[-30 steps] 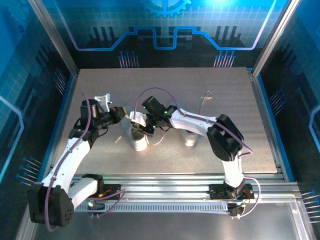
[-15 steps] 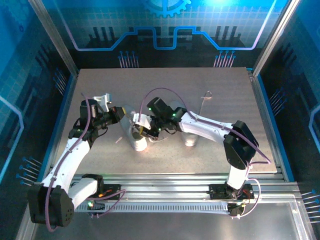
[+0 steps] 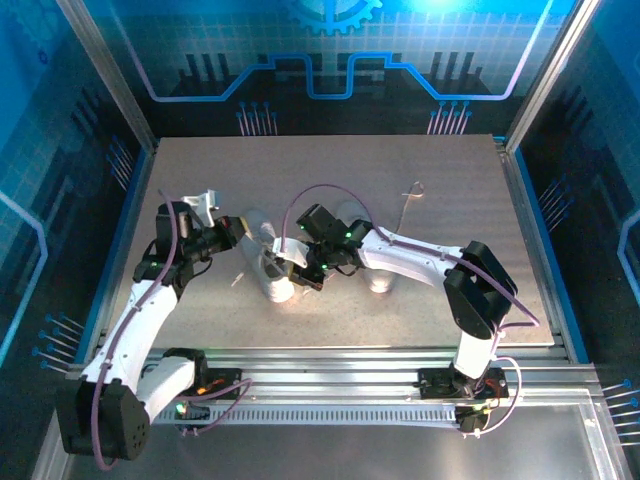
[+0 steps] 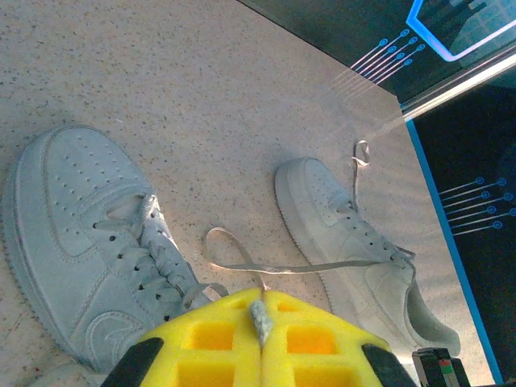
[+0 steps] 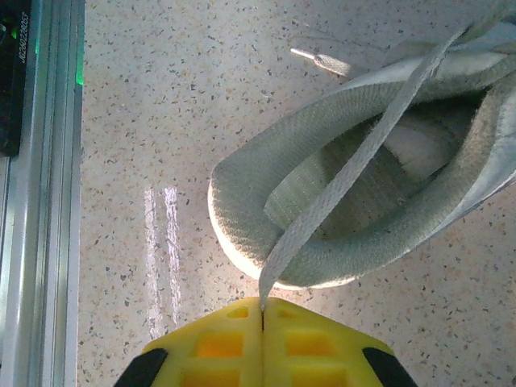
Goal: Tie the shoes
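A: Left wrist cam, L gripper [image 4: 260, 300] state?
B: Clamped tight, yellow pads flush. Pinching end of thin lace [image 4: 322, 264] right at the seam. Loops just ahead-left of tips, then runs off right twd R shoe [image 4: 339, 218]. Can't tell which eyelet.
A: And L shoe [image 4: 76, 226]?
B: Close, ahead-left of tips, upright on table [image 4: 242, 97], toe pointing away. R shoe ahead-right, farther off, well apart from L shoe.
A: R gripper [image 5: 262, 310]?
B: Clenched too, pads together on flat lace [image 5: 355, 173]. Pulled straight from the seam, slanting up-right across L shoe's opening.
A: Shoe vs tips there?
B: Heel collar just ahead of tips, near, apart from pads. Loose lace tip [image 5: 318, 58] flat on table beyond the collar.
A: Top external?
B: Both grippers at L shoe: L gripper at its far-left side, R gripper beside the heel end. R shoe off to right of R gripper, under that arm.
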